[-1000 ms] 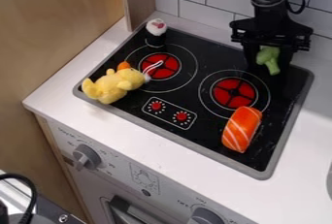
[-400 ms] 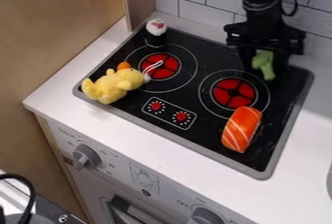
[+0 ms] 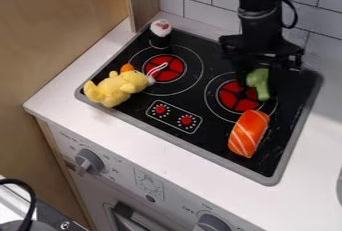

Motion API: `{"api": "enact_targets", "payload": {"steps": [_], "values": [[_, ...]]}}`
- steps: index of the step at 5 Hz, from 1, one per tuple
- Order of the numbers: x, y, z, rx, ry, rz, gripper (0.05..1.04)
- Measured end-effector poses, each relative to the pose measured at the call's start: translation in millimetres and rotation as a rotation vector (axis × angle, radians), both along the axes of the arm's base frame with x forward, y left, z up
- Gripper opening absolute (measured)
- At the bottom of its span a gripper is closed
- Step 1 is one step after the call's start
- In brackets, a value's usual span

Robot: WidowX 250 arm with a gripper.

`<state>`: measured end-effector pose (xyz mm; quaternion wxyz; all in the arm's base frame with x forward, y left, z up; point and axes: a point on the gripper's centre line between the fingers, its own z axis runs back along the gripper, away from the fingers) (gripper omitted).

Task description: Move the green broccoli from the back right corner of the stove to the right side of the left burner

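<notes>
The black gripper (image 3: pixel 258 81) hangs over the back right part of the black stove top (image 3: pixel 220 140), with a green broccoli toy (image 3: pixel 258 83) between its fingers. In the view the broccoli overlaps the right side of the right burner (image 3: pixel 234 96); whether it touches the surface I cannot tell. An orange salmon sushi toy (image 3: pixel 249 133) lies in front of that burner. At the left, a yellow plush toy (image 3: pixel 116 89) rests by the left burner (image 3: pixel 165 69), with an orange piece (image 3: pixel 127 67) beside it. A black-and-white sushi roll (image 3: pixel 160 33) stands at the back left corner.
A raised grey rim (image 3: pixel 180 145) frames the stove top, and white counter (image 3: pixel 60 92) runs around it. Behind is a white tiled wall (image 3: pixel 194 5). A wooden panel (image 3: pixel 60 30) borders the left side. Knobs (image 3: pixel 89 161) sit on the front face below.
The gripper has moved left and toward the front of the stove, carrying the broccoli from the back right to the right burner. The other toys have stayed put.
</notes>
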<state>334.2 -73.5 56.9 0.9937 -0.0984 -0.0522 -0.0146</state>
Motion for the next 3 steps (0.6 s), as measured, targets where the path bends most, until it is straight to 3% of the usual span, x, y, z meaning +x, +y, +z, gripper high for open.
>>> {"api": "enact_targets", "payload": {"steps": [3], "values": [[-17,28,48.2,-0.009,-0.038,-0.047,0.605]]}}
